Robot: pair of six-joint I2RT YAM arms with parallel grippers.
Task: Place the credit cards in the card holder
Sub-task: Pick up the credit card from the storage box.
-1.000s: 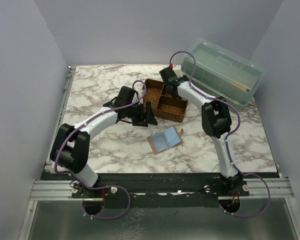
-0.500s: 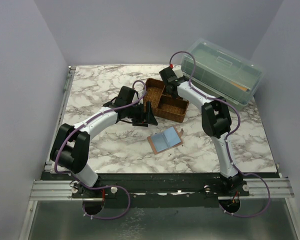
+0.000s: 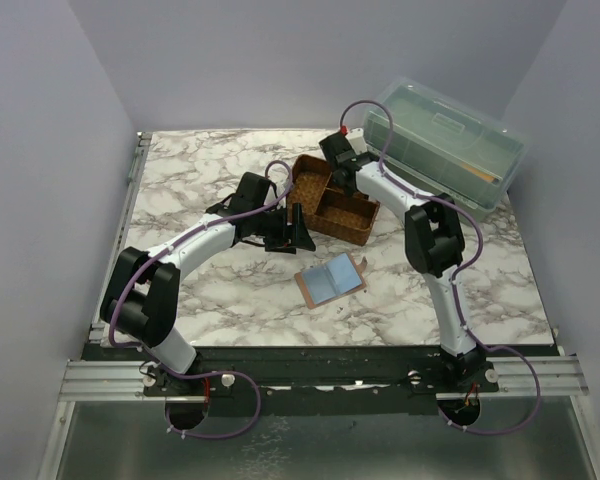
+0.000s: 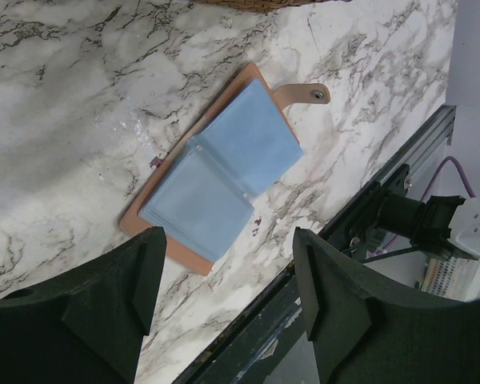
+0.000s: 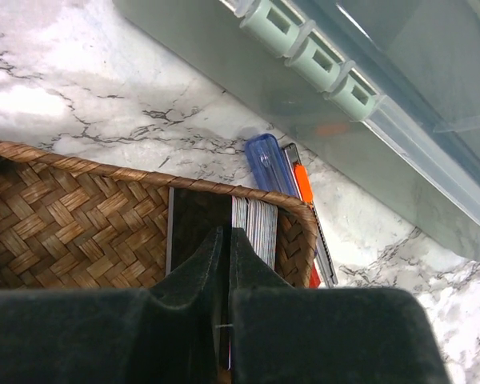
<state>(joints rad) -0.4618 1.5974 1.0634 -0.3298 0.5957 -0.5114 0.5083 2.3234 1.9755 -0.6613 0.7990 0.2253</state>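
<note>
Closing now: our right tool (image 5: 226, 237) squeezes shut just above the credit cards (image 5: 256, 230), stood on edge in the woven tray (image 5: 80, 232) for easy plucking. Our left tool (image 4: 224, 268) hangs wide and empty over the card holder (image 4: 216, 168), spread open for loading.

White arms (image 3: 195, 245), black joints (image 3: 140, 300), purple cables (image 3: 363, 104).

The left arm (image 3: 195, 245) reaches from the lower left of the top view toward centre, elbow bent. Its left gripper (image 3: 296, 228) points down and to the right, with the fingers (image 4: 104, 304) spread wide apart. The right arm (image 3: 390, 190) rises from the lower right, folds at the elbow and stretches to upper centre with the wrist tipped down; the right gripper (image 5: 226, 234) has its fingers drawn together, no gap between them.
</note>
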